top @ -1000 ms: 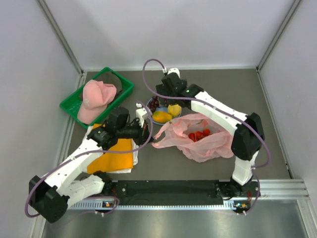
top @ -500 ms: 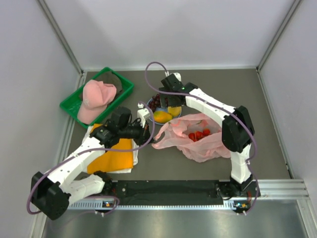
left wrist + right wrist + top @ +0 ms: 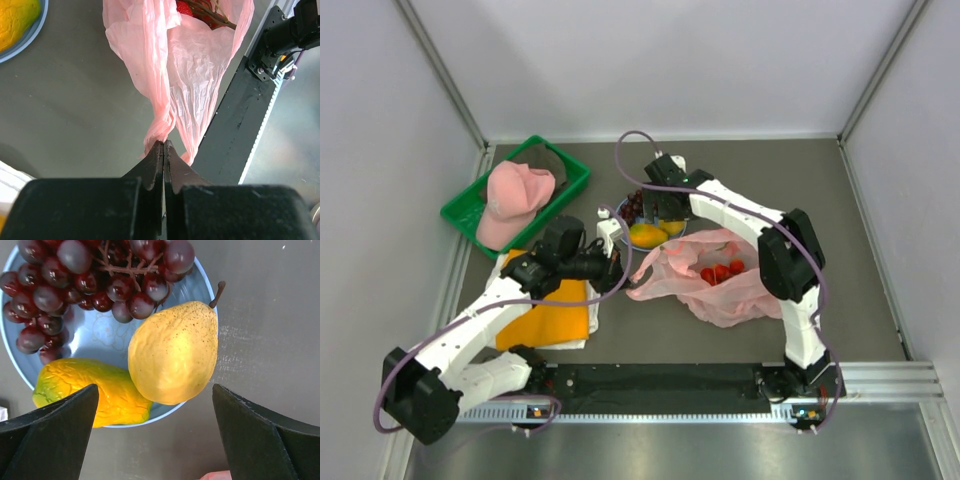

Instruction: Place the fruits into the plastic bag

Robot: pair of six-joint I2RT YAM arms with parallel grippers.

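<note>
Top view: even, diffuse light falls from above. The white walls read bright, the grey table (image 3: 880, 200) mid-toned, and the arms cast only soft, faint shadows; the frame is sharp throughout. Left wrist view: light passes through the thin plastic bag (image 3: 195, 85) and shows its creases crisply, while the black left gripper (image 3: 163, 146) at the lower edge is dark and soft in focus; a dim shadow lies at lower left. Right wrist view: the grapes (image 3: 75, 280) carry small white highlights; the yellow fruit (image 3: 172, 355) shows fine speckle in sharp focus and shades the plate (image 3: 107, 335) beside it; the right gripper (image 3: 155, 390) is near-black and featureless.
</note>
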